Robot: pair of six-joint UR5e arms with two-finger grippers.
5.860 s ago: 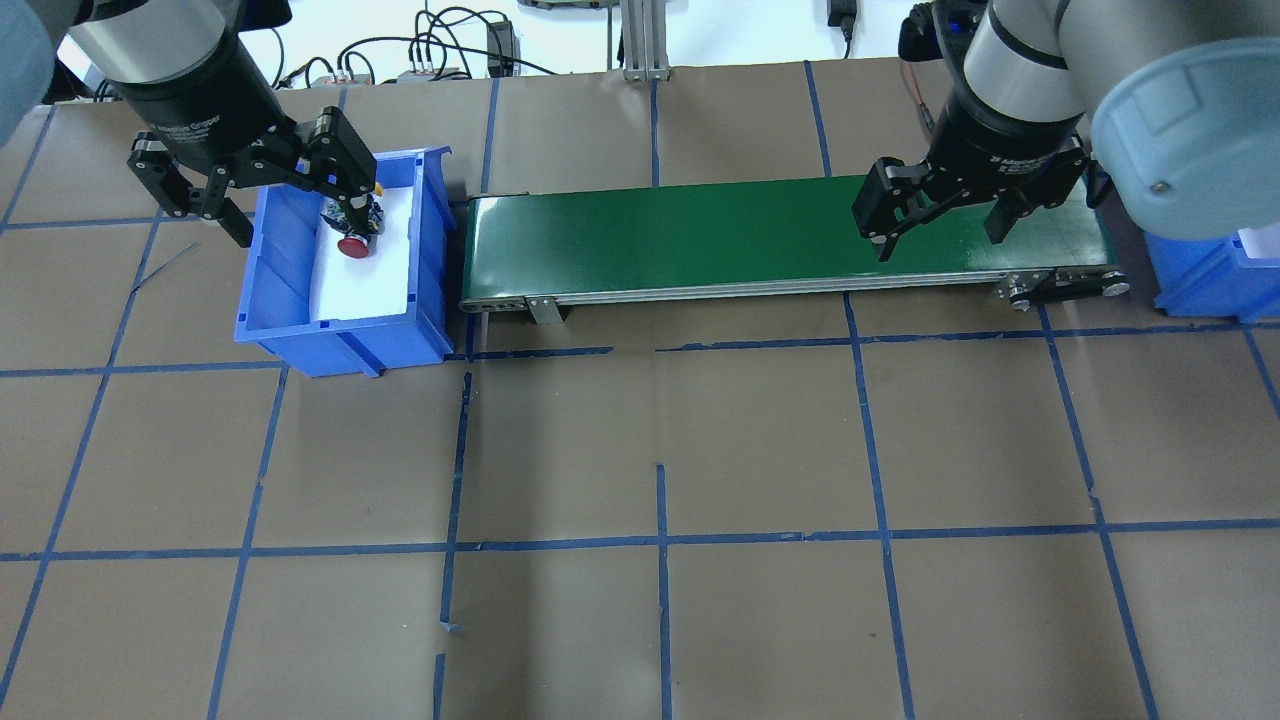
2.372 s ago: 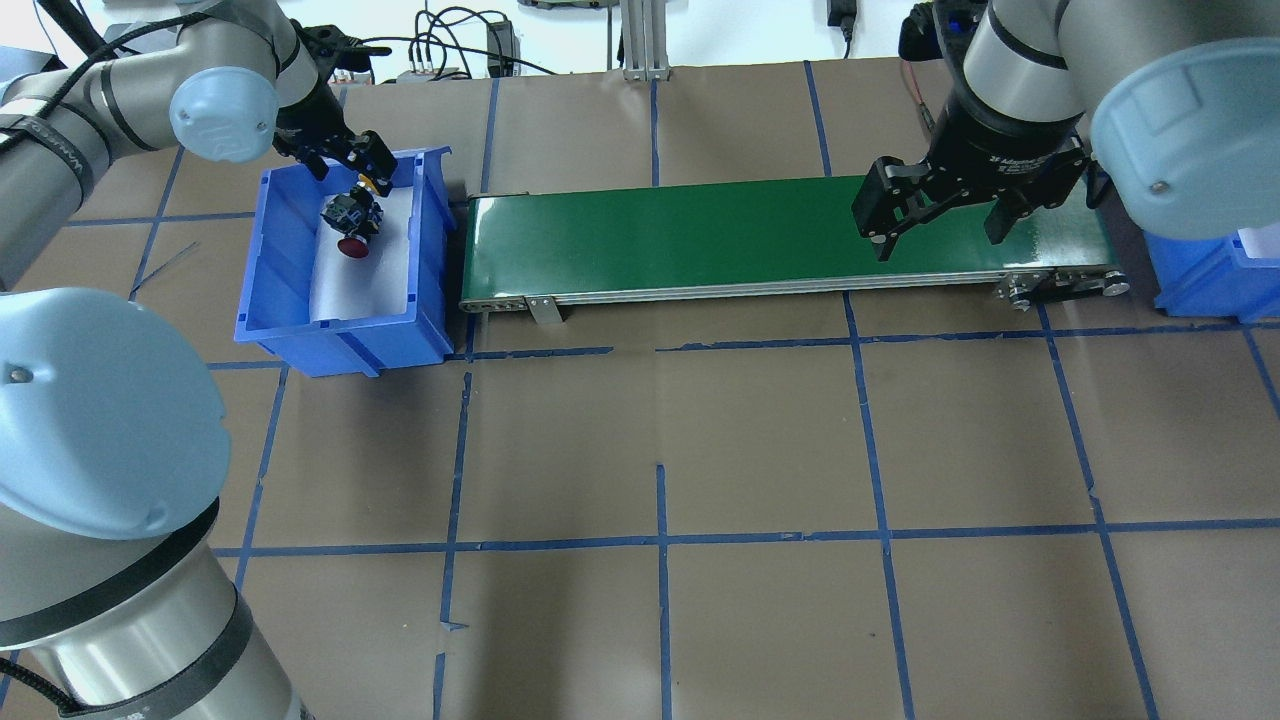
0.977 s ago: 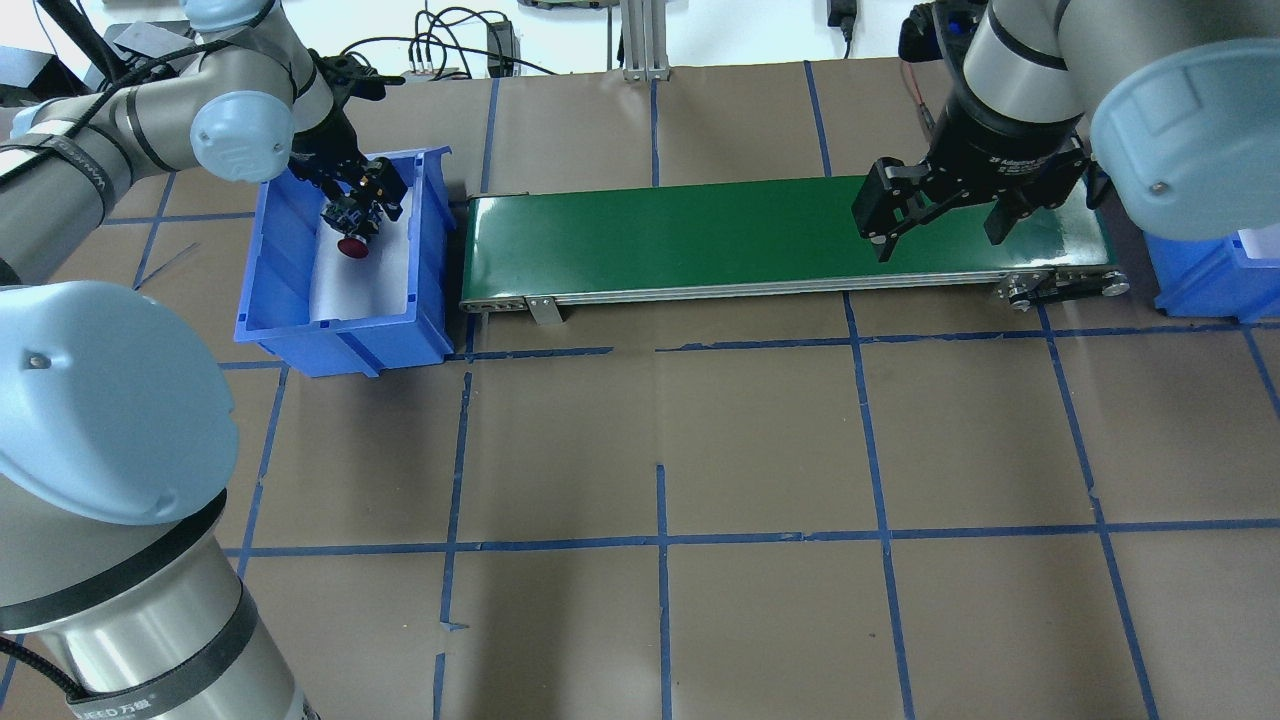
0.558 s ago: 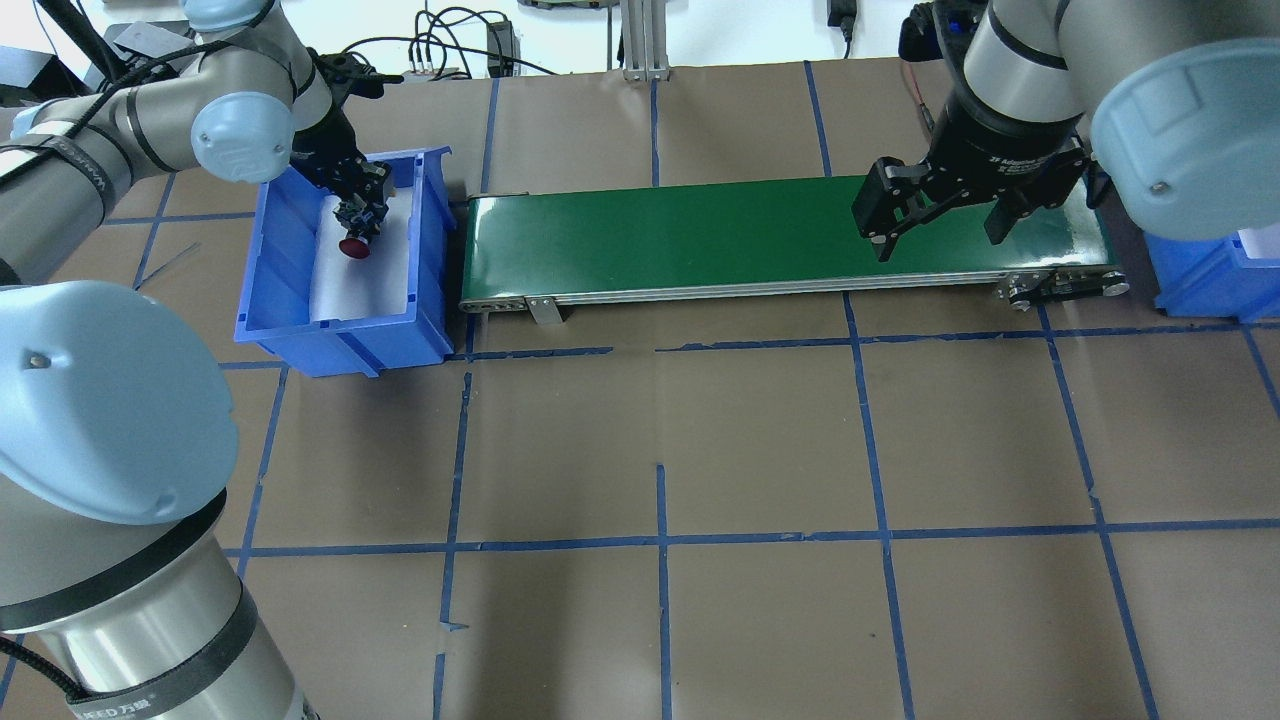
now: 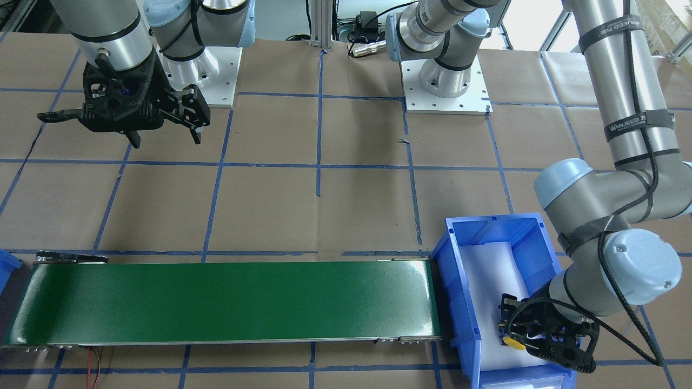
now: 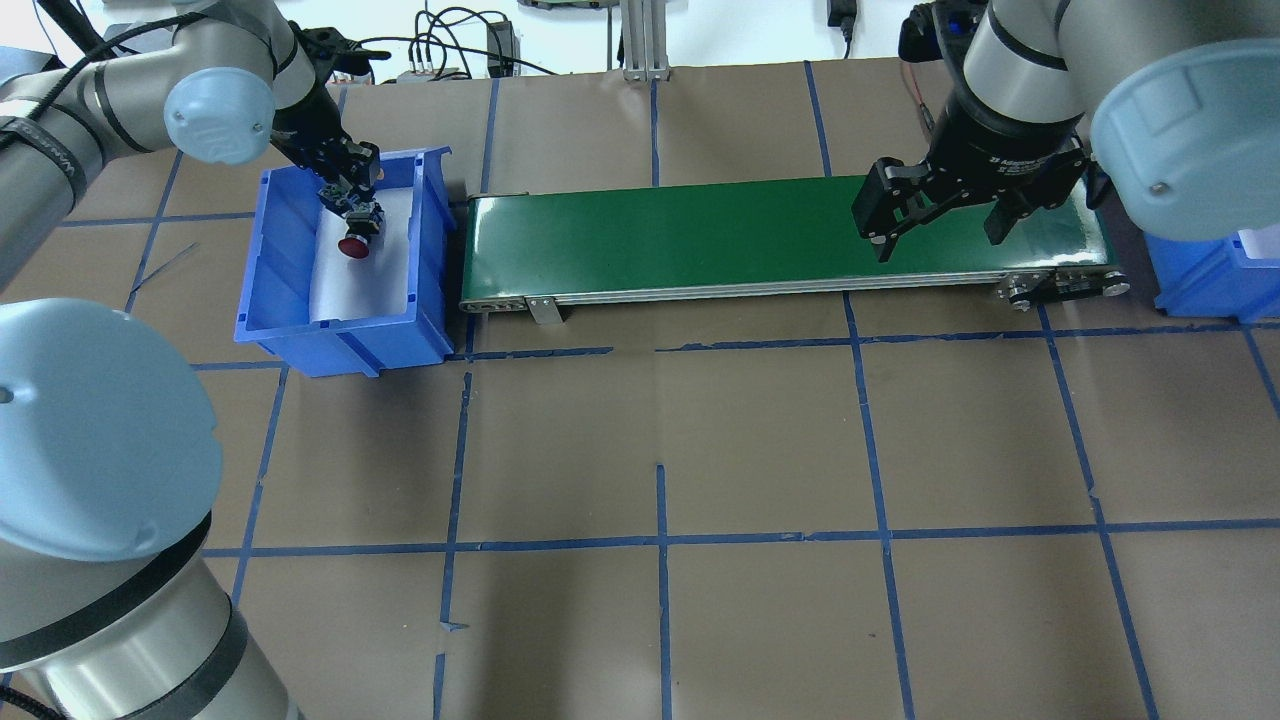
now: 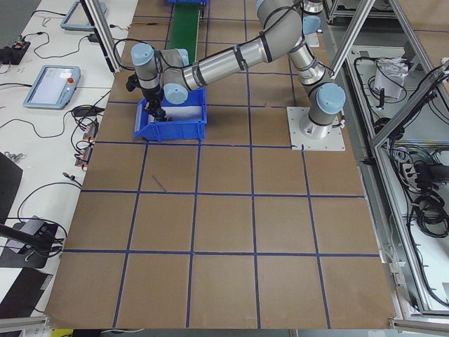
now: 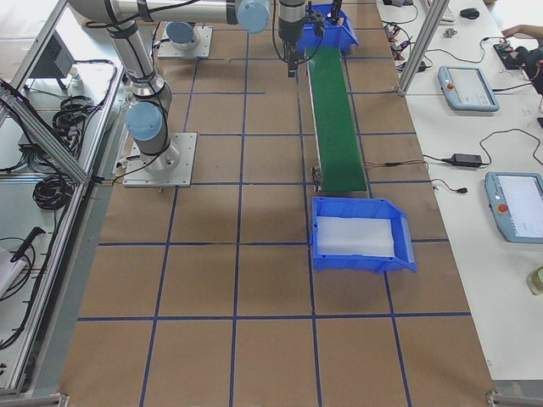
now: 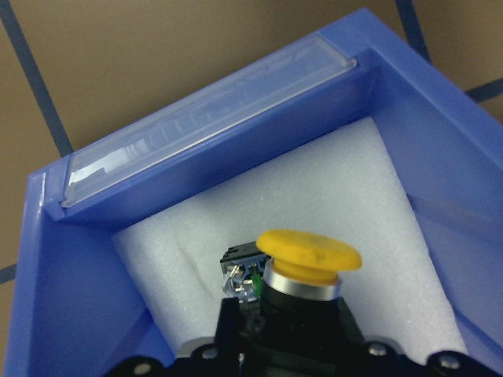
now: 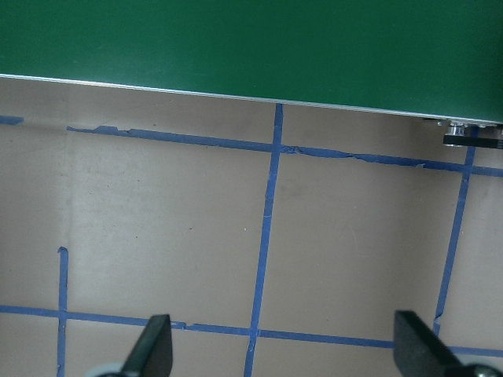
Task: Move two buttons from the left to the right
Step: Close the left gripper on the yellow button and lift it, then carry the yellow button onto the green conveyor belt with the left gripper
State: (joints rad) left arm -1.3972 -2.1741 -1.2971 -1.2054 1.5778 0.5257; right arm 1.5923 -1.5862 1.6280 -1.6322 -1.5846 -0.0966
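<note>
- Left gripper (image 6: 348, 188): closed on yellow button (image 9: 309, 253); the black body below the silver collar is clamped, and the mushroom cap is left clear and pointed up in the wrist view
- Yellow button: held inside blue bin (image 6: 340, 347), over white foam liner (image 6: 362, 290), at the end of the bin farthest from the robot; whether the foam is touched cannot be told
- Red button (image 6: 351, 246): laid on its side on the foam liner, cap turned toward the robot, black body just beside the left gripper; contact between the two cannot be told
- Blue bin: set near the far edge of worktop (image 6: 760, 440), on the robot's left, just off the left end of green conveyor belt (image 6: 700, 235)
- Green conveyor belt: run alongside the far edge of the worktop, from the blue bin to second blue bin (image 6: 1200, 290)
- Right gripper (image 6: 940, 245): jaws spread wide; raised well above the worktop toward the belt's right end, well apart from both buttons; in the wrist view the belt's robot-side edge and brown paper (image 10: 157, 236) are seen beneath
- Second blue bin: set near the far edge of the worktop, just off the belt's right end, lined with white foam
- Worktop: covered in brown paper, marked into squares by blue tape (image 6: 660, 540)
</note>
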